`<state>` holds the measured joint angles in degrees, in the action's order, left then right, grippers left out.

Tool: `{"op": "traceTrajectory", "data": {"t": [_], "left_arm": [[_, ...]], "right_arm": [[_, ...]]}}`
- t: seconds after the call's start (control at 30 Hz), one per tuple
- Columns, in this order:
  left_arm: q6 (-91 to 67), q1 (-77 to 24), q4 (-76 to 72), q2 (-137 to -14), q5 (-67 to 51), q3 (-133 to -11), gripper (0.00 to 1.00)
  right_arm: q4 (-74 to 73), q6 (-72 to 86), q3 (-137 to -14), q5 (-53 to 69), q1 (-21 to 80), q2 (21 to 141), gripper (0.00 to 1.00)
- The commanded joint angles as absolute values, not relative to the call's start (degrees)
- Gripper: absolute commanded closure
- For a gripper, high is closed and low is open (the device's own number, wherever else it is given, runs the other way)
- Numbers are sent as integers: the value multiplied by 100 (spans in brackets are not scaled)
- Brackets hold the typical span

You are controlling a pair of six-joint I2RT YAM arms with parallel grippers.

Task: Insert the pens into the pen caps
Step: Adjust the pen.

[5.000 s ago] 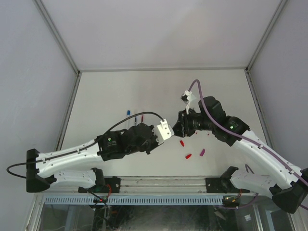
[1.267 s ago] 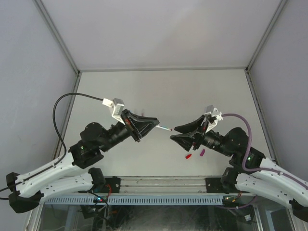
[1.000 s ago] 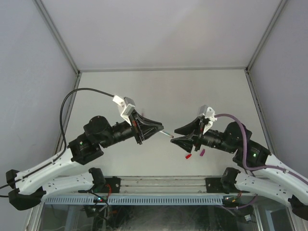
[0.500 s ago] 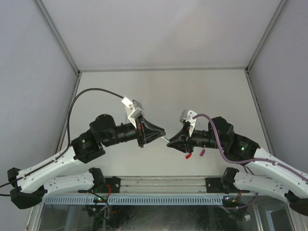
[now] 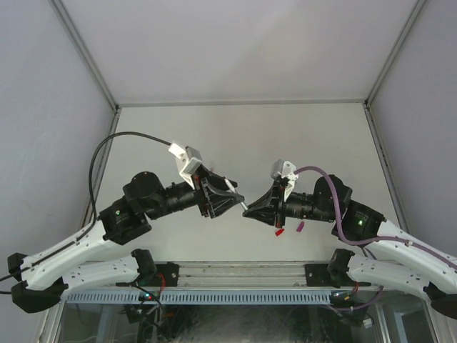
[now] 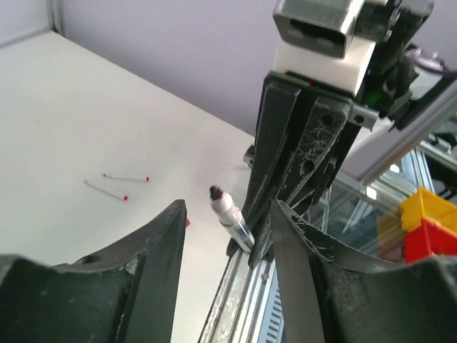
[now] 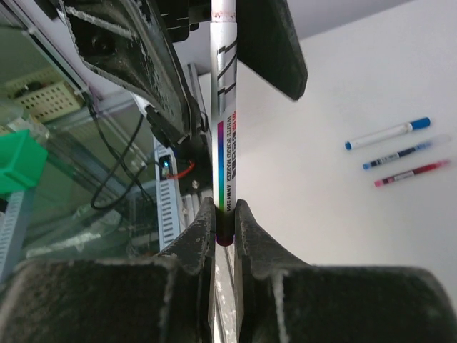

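Pen [image 7: 223, 128] clamped in right pincer [image 7: 224, 218], tip between parted left pincer [image 6: 228, 214] jaws.

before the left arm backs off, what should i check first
1. Right gripper shut on the pen: ok, clamped at its end.
2. Left gripper open: ok, jaws apart.
3. Left fingers clear of the pen: ok in the left wrist view, gap on both sides.
4. Pen tip bare for capping: ok, dark tip shows.
5. Caps in sight: ok, red cap and magenta cap lie on the table by the right arm.
6. Grip firm enough to carry the pen alone: cannot tell.
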<state>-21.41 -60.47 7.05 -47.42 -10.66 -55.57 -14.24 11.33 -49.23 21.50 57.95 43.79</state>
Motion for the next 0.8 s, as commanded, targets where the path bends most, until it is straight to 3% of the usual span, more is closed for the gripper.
{"op": "traceTrajectory", "data": {"t": [0.0,0.47,0.77], "left_arm": [[-2270,-6036,-88,-4378,-566,-5384,44],[-2804,-6042,-1134,-4362,-368,-4924,46],[-3059,-6039,-1720,-4607,-1002,-4800,60]], "right_arm": [[-355,1806,-4746,1934,5942,4275,100],[1849,2697,-3967,1310,6214,4234,100],[2207,2691,-3968,1107,6223,4230,100]]}}
